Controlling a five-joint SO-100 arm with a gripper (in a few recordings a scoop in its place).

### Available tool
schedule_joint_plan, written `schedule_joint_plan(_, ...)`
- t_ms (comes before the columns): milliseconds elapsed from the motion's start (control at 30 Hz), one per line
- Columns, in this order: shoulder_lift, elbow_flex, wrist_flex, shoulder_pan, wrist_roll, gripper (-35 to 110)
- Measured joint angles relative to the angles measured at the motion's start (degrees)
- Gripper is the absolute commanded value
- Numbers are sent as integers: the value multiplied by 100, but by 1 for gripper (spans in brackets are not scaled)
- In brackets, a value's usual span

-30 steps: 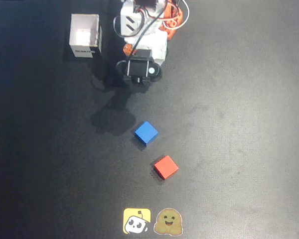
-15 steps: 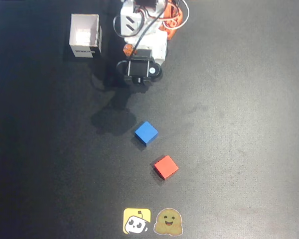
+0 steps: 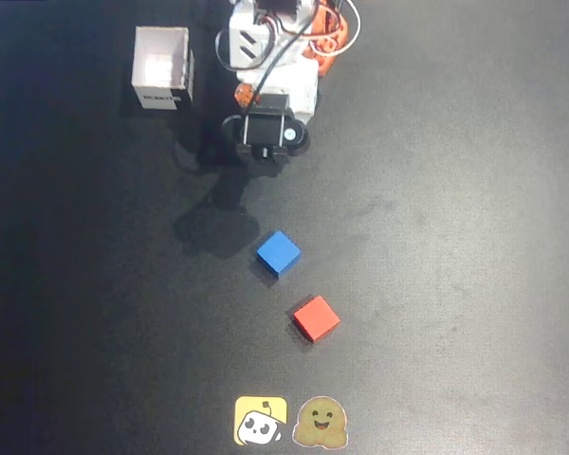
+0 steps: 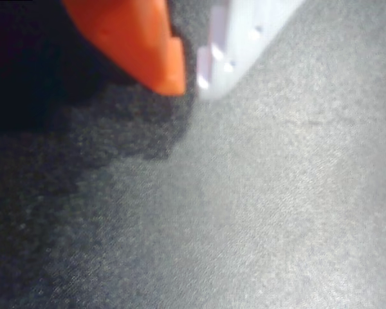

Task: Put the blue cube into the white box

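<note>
While my arm sits folded near its base, pincer [image 4: 190,77] tips nearly touching and holding nothing, the blue cube [image 3: 279,252] waits mid-surface beside the red cube [image 3: 316,318], well apart from the white box [image 3: 161,68].

The arm [image 3: 270,71] is built of white printed shells with orange parts between them. A black cable and thin white wires loop over its top. A black block carrying a small pale round disc sits below the white shells. In the wrist view, the gripper [image 4: 190,77] has one orange pointed finger beside one pale white finger with small holes.
</note>
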Motion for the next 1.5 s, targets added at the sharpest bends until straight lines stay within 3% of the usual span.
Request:
schedule_joint_plan(1067,0,0,0,0,0,0)
schedule_joint_plan(1367,-9,-62,-519,-9,-229,0)
schedule_joint_plan(1500,-844,-738,-562,0,-422,0)
